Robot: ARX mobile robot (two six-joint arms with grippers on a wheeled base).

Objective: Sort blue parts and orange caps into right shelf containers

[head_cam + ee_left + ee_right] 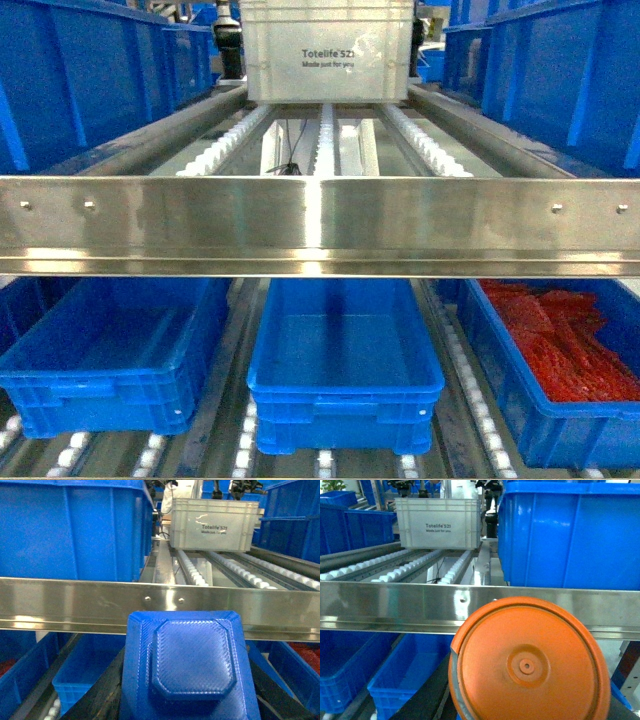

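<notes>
Gripping, on the left arm, a blue moulded plastic part [192, 667] with a raised octagonal face, held close under the left wrist camera; left gripper's fingers hidden beneath it, so clamped only by inference. Carrying, on the right arm, a round orange plastic cap [530, 665] with a small centre boss, filling the lower half of the right wrist view; a dark edge at its left rim suggesting the right gripper closed around it, fingers not plainly seen. Neither arm appearing in the head view.

Facing a horizontal brushed-steel shelf rail [320, 225] crossing all three views, with white roller tracks [330, 140] behind it and a white lidded tote [328, 50] at the far end. Looking below the rail at three bright-blue rectangular plastic crates: a bare-floored left crate [110, 355], a bare-floored middle crate [345, 365], and a right crate [545, 400] holding red pieces.

Judging the step as transport toward the drop. Doing it well probably meaning: dipping each load under the rail before reaching forward, keeping the two arms apart, centring each piece over its own bare-floored crate, lowering close to the floor before releasing to avoid bouncing out.
</notes>
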